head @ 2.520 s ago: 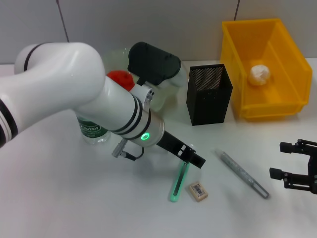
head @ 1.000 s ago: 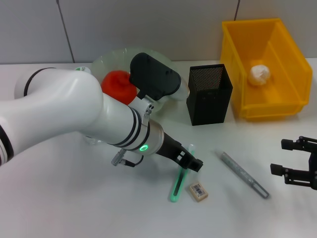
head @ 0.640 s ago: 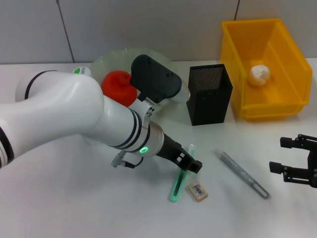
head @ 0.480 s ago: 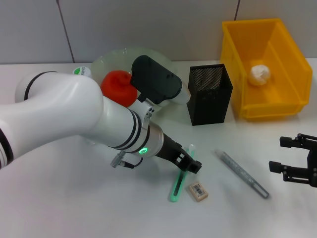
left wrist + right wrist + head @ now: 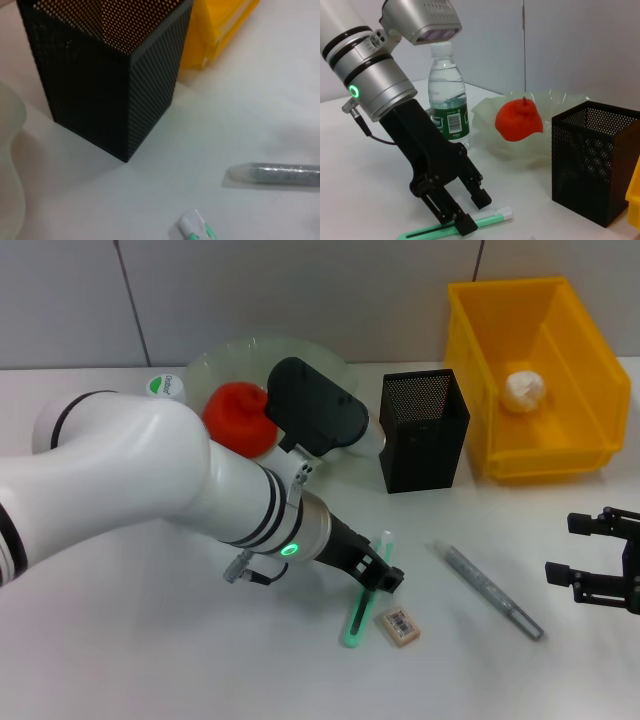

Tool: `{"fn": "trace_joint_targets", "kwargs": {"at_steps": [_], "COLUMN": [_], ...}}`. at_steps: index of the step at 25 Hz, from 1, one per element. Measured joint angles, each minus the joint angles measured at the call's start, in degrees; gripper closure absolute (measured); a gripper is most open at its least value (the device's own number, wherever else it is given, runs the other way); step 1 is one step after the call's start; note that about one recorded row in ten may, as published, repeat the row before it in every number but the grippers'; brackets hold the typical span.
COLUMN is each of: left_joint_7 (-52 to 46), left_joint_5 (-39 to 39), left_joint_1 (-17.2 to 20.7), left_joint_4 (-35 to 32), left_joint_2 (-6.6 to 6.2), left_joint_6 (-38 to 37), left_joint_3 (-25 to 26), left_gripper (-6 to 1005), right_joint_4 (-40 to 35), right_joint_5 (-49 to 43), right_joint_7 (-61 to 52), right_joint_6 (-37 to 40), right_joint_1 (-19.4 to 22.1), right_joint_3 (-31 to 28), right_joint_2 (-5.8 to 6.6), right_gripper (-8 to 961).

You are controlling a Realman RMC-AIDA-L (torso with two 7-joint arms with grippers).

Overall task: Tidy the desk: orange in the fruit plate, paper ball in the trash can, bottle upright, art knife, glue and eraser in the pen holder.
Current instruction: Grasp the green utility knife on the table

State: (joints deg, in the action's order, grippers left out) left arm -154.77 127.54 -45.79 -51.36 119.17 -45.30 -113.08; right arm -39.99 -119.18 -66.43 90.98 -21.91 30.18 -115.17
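You have the left gripper [image 5: 462,210] low over the art knife [image 5: 364,592], which lies flat on the bench [image 5: 150,660] just beside the eraser [image 5: 398,626]; its jaws are open and straddle the mint-green body, with one fingertip [image 5: 467,225] at the knife's edge. Before closing, centre the jaws across the narrow width of the knife, near mid-length, so that it is less likely to pivot when lifted. Keep the fingertips clear of the eraser so that it is not dragged along. Once the knife is gripped, raise it above the rim of the pen holder [image 5: 422,429], which stands near, behind the knife, and lower it in end first. The glue [image 5: 492,592] lies apart from the knife. The right gripper [image 5: 600,573] waits at the bench's right edge, jaws open, holding nothing.
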Motion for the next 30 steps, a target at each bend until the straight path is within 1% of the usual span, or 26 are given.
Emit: {"fn": "trace_joint_targets", "kwargs": {"at_steps": [5,25,28,30], "left_joint_7": [0.0,0.89,0.91,0.91], "left_joint_5": [-0.15,0.35,0.28,0.28], "left_joint_1": [0.0,0.26,0.4,0.41], "left_joint_4": [-0.08,-0.78,-0.77,-0.82], "left_joint_2": [0.0,0.0,0.0,0.0], "left_joint_6": [0.0,-0.34,-0.46,-0.46], "left_joint_3": [-0.58,-1.36,-1.36,-1.36], "left_gripper": [412,472,666,668], "right_joint_4": [0.0,0.0,0.01,0.0], "right_joint_5": [0.0,0.36,0.35,0.35], "right_joint_7": [-0.01,-0.12,-0.16,-0.17], "right_joint_6": [-0.02,0.16,0.27,0.31], "right_joint_1": [-0.04,-0.42,-0.49,-0.52], "right_joint_3": [0.07,-0.21,-0.21,-0.21], "right_joint_2": [0.04,0.13,0.13,0.13], "right_gripper": [226,228,228,228]}}
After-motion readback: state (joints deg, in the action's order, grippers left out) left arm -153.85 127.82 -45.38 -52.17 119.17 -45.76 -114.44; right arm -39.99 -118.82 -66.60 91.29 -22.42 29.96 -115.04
